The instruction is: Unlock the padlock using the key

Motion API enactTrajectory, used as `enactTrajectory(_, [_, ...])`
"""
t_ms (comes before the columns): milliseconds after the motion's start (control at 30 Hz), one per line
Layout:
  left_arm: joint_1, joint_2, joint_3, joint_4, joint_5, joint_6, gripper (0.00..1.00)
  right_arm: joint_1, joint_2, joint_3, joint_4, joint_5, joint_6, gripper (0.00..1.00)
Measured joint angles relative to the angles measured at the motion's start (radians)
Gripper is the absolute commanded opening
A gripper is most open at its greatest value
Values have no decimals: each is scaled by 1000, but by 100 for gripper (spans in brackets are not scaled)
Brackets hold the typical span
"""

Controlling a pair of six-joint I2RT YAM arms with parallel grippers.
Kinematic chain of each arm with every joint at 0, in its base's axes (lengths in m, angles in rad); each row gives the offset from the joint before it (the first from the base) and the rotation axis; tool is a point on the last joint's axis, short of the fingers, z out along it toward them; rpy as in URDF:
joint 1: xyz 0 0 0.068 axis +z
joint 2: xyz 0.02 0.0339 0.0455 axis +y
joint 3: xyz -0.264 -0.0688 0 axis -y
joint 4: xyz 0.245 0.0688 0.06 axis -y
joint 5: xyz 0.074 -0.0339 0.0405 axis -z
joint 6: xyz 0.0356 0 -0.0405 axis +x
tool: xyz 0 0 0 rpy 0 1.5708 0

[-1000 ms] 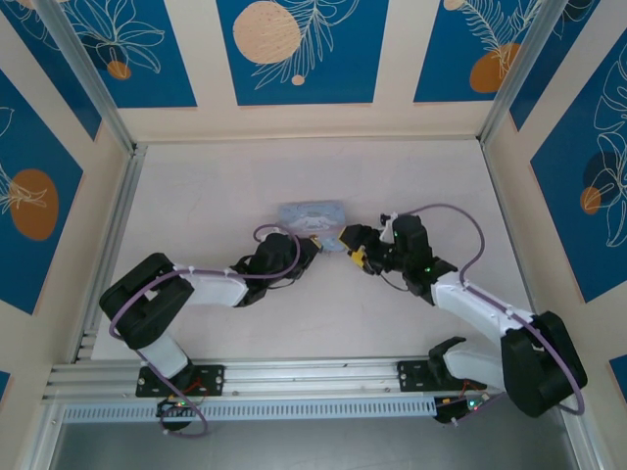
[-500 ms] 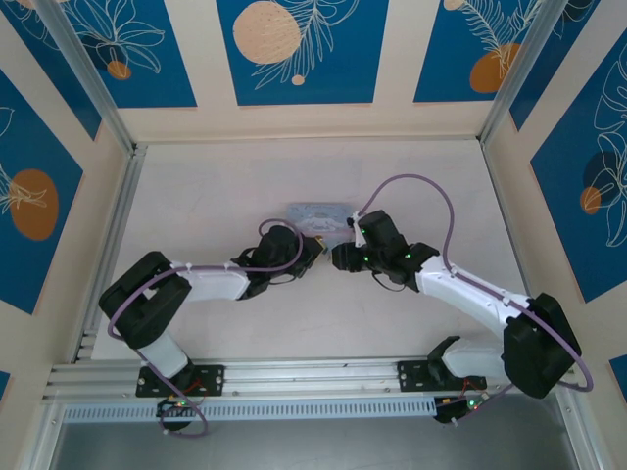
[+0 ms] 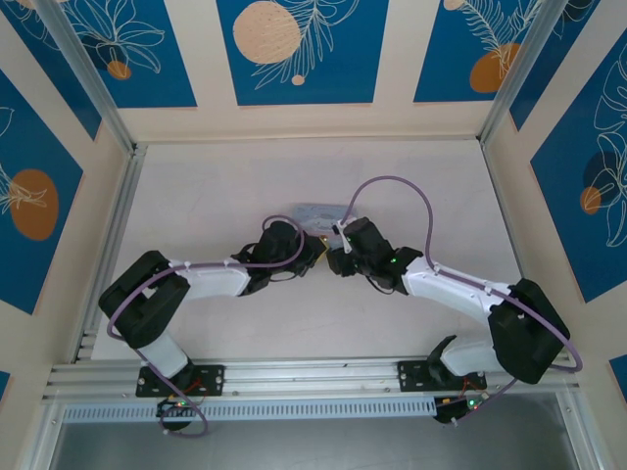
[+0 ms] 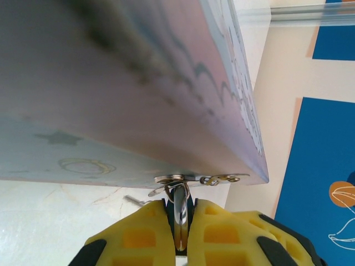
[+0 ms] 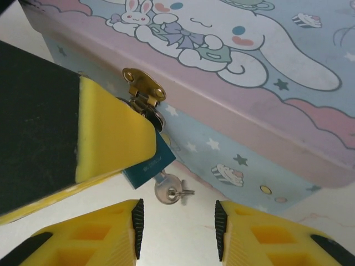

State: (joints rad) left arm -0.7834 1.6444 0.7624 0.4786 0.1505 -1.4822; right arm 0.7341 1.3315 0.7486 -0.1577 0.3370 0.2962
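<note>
Padlock (image 5: 148,166) hangs from the hasp (image 5: 143,83) on the tin (image 5: 266,111) front, pinched tight in left gripper (image 4: 180,221). Key (image 5: 168,193) sits in its underside, head sticking out. Right gripper (image 5: 178,221) part open just below the key, fingers either side, not touching.

The left arm (image 3: 211,282) and right arm (image 3: 460,291) share white shells and black joints, each looped by a lilac cable (image 3: 392,181). Green lights (image 3: 392,260) dot the right. Left claw (image 4: 180,227) and right claw (image 5: 178,233) have waffled yellow fingers (image 5: 33,111) with black pads.
</note>
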Motion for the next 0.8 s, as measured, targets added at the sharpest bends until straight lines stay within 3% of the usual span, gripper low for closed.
enactTrajectory(300, [4,0,0,-1,13,0,0,1,40,0,25,8,-37,39])
enactTrajectory(800, [5,0,4,0,26,0,0,-6,88,3,48,-1,-35,25])
